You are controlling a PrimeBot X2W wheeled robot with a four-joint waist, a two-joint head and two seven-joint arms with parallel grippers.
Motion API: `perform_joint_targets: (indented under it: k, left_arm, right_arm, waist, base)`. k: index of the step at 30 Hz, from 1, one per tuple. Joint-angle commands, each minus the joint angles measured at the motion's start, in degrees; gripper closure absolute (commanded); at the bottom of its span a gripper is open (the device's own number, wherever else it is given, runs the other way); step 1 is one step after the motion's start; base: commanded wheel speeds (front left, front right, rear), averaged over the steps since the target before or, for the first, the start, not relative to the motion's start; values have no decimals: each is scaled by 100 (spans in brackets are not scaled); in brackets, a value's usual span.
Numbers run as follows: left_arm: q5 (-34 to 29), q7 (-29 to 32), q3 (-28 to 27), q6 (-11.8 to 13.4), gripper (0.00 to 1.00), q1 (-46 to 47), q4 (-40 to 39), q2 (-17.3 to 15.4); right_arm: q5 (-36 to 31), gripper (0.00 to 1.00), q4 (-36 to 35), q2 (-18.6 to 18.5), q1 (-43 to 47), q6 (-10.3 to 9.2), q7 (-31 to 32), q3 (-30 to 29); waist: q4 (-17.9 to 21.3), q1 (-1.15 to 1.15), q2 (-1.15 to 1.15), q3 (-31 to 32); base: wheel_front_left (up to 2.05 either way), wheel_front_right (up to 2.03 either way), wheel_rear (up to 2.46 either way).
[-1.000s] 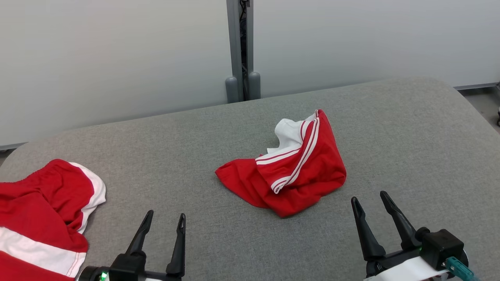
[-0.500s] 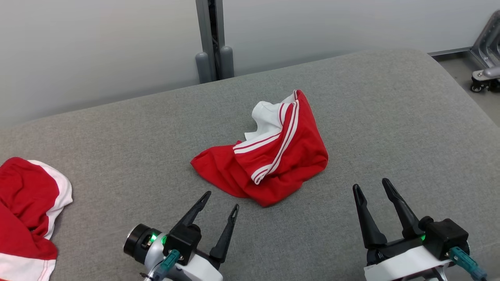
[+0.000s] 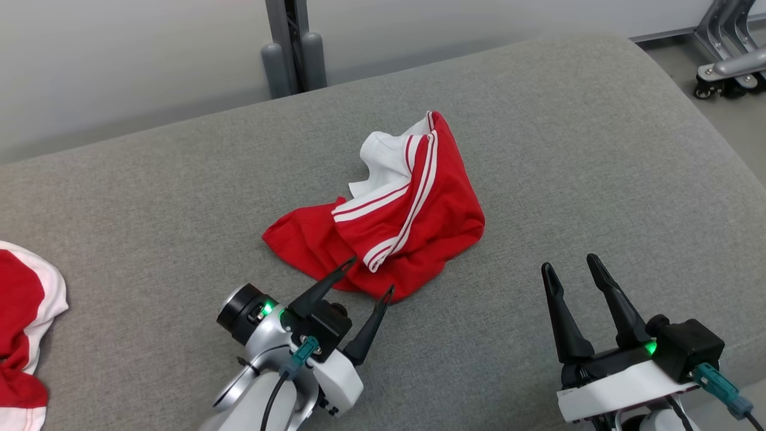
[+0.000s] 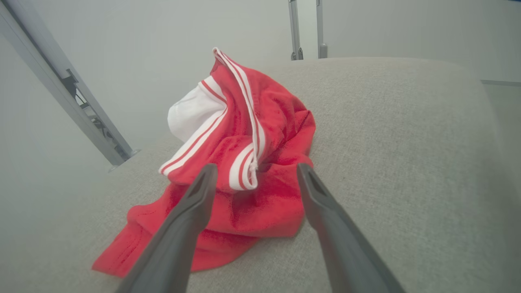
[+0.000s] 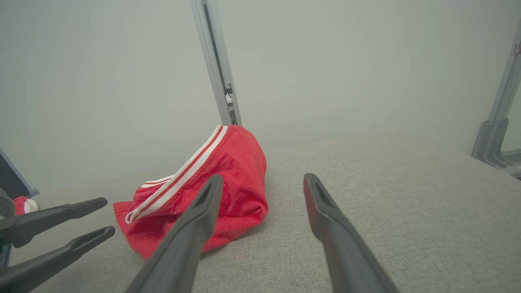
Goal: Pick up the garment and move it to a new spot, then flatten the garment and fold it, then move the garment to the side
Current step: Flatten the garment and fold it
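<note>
Our left gripper (image 3: 371, 274), fingers apart, hovered at the near edge of the crumpled garment (image 3: 389, 221), central on the table (image 3: 598, 149); our right gripper (image 3: 569, 262) was spread too. We risked pinching one loose fold and dropping it.

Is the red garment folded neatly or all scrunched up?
Scrunched up: the red garment lies in a rumpled heap, stripes bent.

No readable txt, labels, brand marks, nos. or signs on anything in any view.
</note>
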State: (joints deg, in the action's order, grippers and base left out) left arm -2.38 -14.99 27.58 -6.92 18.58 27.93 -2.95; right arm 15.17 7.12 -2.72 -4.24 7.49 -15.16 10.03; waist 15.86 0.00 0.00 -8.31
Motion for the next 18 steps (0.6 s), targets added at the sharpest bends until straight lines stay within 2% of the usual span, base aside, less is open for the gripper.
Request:
perform_joint_targets:
  k: [1, 7, 18]
  left_arm:
    - [-117, -19, 59, 61, 0, 210, 138, -54]
    - [-326, -19, 243, 288, 0, 641, 486, -122]
    - [-546, -20, 634, 444, 0, 1363, 1320, -137]
  right_arm:
    - [45, 0, -13, -33, -84, 1, -9, 12]
    - [90, 0, -24, -34, -229, 1, -9, 58]
    - [166, 0, -30, -33, -348, 1, -9, 140]
  waist:
    - [45, 0, 0, -68]
    - [160, 0, 0, -231]
    - [339, 0, 0, -469]
  base:
    - [0, 0, 0]
    - [0, 0, 0]
    - [0, 0, 0]
